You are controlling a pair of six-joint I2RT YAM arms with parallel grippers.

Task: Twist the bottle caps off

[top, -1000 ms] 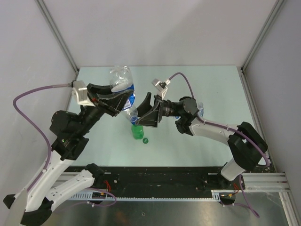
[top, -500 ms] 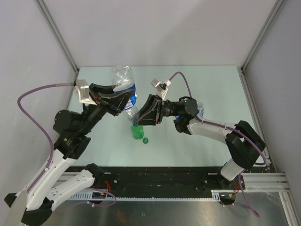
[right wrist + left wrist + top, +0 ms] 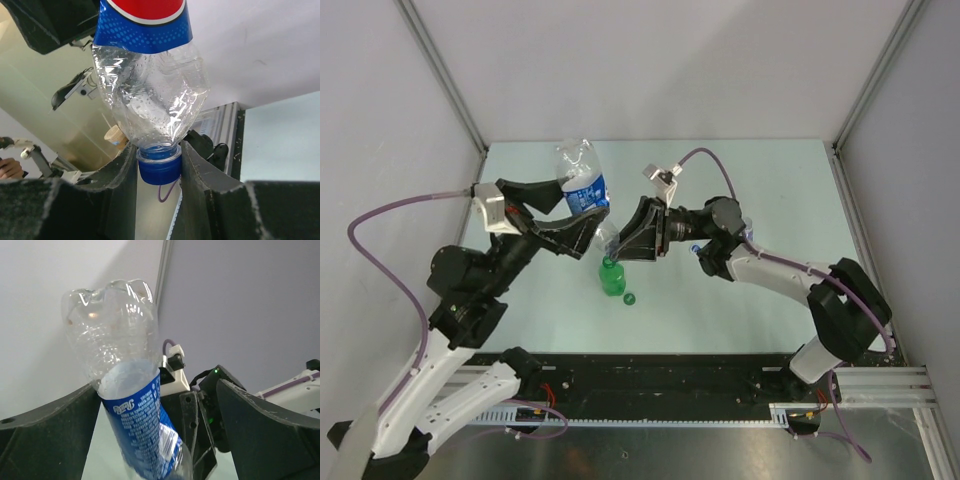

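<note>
We see the right gripper (image 3: 159, 166) clamped on the blue cap (image 3: 159, 174) of a clear bottle (image 3: 131, 405), which hangs tilted above the table (image 3: 760, 180) with its base raised toward the far side. The left gripper (image 3: 582, 208) stands parted around the blue label: 1 finger (image 3: 55, 435) touches it, while the other (image 3: 265, 435) shows a gap. Below, a green bottle (image 3: 611, 280) stands upright on the table, with a green cap (image 3: 629, 298) lying just beside it.
</note>
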